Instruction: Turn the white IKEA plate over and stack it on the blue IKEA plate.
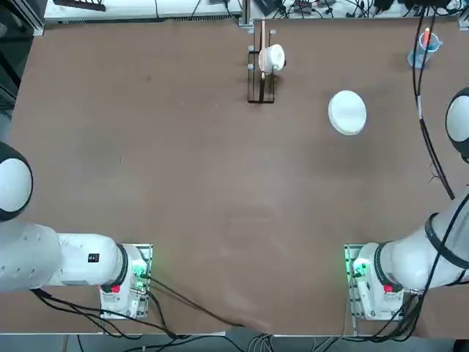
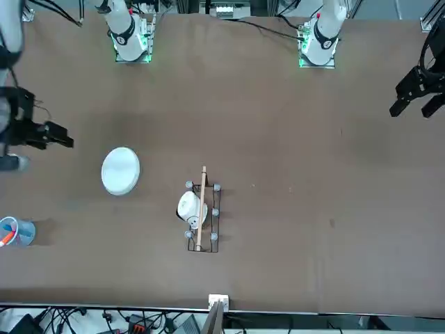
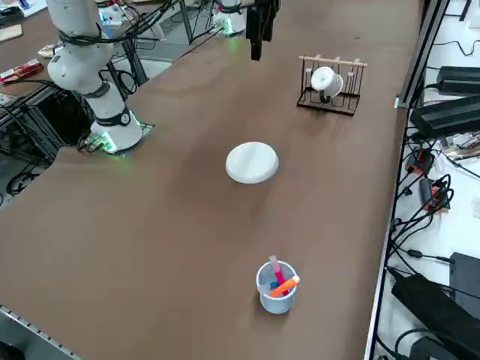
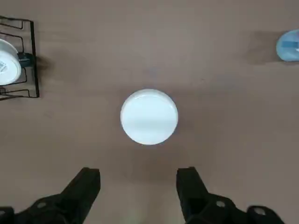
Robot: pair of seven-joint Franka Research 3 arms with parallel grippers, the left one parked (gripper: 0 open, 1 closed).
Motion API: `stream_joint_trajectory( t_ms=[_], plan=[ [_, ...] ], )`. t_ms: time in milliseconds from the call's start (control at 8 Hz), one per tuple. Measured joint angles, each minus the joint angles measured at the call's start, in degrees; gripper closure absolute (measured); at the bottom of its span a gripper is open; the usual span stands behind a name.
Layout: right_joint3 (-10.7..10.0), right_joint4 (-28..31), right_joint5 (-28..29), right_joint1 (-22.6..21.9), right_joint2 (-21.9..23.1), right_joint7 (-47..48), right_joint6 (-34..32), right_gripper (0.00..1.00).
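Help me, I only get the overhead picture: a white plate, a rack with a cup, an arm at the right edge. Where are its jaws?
Observer: The wrist view shows the right gripper facing the white plate, jaws open, holding nothing.
Visitor: And the blue cup in the corner?
Observer: From the side, that cup holds a pink marker beside the orange marker.
Visitor: The rack?
Observer: From the side, the rack is black wire with a wooden bar on top.
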State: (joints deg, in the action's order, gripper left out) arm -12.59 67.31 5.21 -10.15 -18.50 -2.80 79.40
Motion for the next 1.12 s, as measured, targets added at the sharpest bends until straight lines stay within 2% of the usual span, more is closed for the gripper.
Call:
stream_joint_trajectory(
  t_ms=[250,1125],
  plan=[
    [-1.0,-1.62,0.0,0.29,0.08,0.0,-0.55,0.0],
    [-0.81,-1.76,-0.21,0.1,-0.04,-0.01,-1.46,0.0]
  ],
)
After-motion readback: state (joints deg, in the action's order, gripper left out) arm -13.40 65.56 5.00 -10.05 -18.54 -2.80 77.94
